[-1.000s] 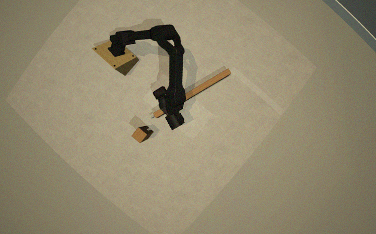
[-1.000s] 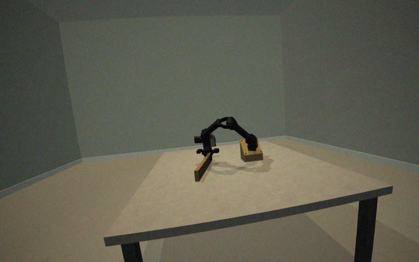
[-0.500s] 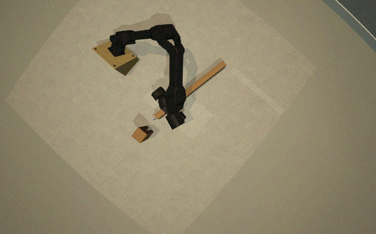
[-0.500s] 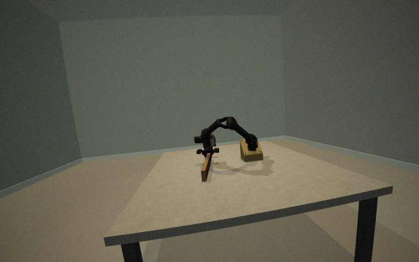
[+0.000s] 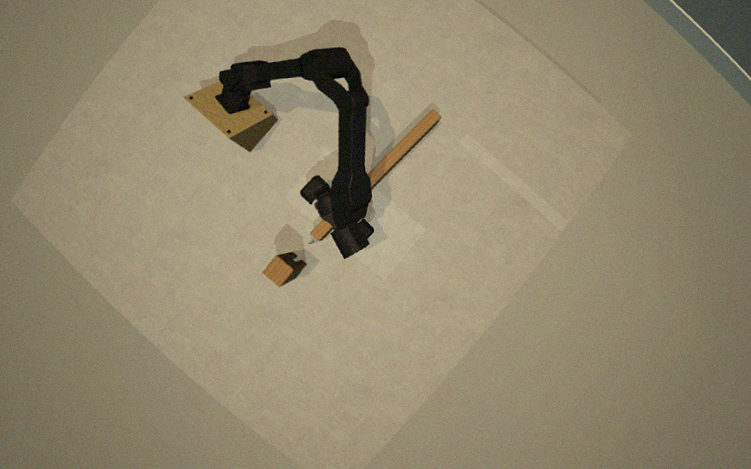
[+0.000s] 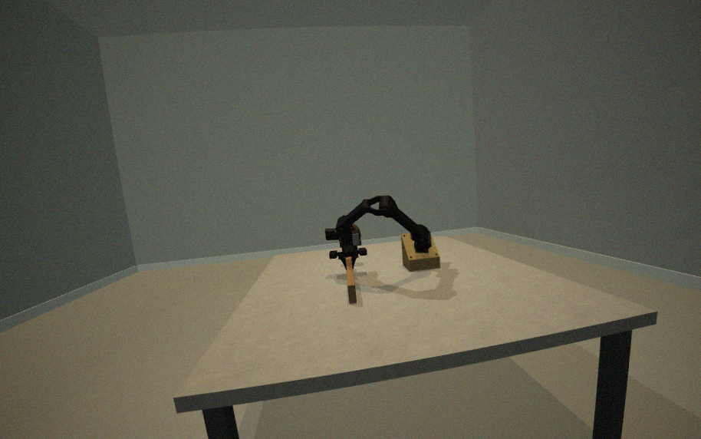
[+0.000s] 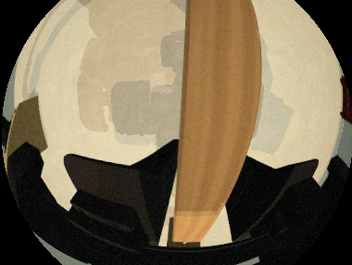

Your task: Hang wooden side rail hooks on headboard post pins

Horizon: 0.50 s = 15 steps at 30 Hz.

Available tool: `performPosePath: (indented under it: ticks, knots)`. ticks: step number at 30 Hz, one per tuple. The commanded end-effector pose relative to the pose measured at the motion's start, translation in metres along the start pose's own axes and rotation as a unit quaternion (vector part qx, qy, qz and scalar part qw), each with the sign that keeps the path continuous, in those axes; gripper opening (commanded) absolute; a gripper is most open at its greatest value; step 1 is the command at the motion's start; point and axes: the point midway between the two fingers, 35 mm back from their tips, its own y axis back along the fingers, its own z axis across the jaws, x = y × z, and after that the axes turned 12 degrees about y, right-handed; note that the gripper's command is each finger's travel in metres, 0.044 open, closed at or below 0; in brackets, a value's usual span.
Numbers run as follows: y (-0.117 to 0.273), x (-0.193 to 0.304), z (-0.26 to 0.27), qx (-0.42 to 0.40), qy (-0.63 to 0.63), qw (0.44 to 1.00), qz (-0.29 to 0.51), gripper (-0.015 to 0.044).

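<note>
The wooden side rail point(image 5: 405, 148) point(image 6: 350, 274) point(image 7: 218, 107) runs diagonally across the table in the top view, its broad sides upright. My gripper point(image 6: 349, 263) point(image 7: 195, 145) is shut on the rail near its hook end, one finger on each side. In the top view the arm hides the fingers. The steel hooks point(image 5: 312, 240) stick out of the rail's end, a short gap from the headboard post point(image 5: 279, 270). The post stands upright with its dark slotted side towards the rail. The pins cannot be made out. The rail's other end is low at the table; its exact contact is unclear.
The arm's wooden base box point(image 5: 204, 102) point(image 6: 428, 262) point(image 7: 28, 125) stands to one side of the rail and post. The arm point(image 5: 350, 133) point(image 6: 404, 219) arches from it over the rail. The tabletop point(image 5: 189, 258) point(image 6: 465, 315) ends in a dark front edge.
</note>
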Motion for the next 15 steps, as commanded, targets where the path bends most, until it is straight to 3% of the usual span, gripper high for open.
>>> performPosePath:
  ticks: [1, 15]
  knots:
    - [0.0, -0.0009, 0.0021, 0.001, 0.029, 1.0, 0.0, 0.0]
    - [-0.0001, -0.0017, 0.0088, 0.0, 0.047, 0.999, 0.0, 0.0]
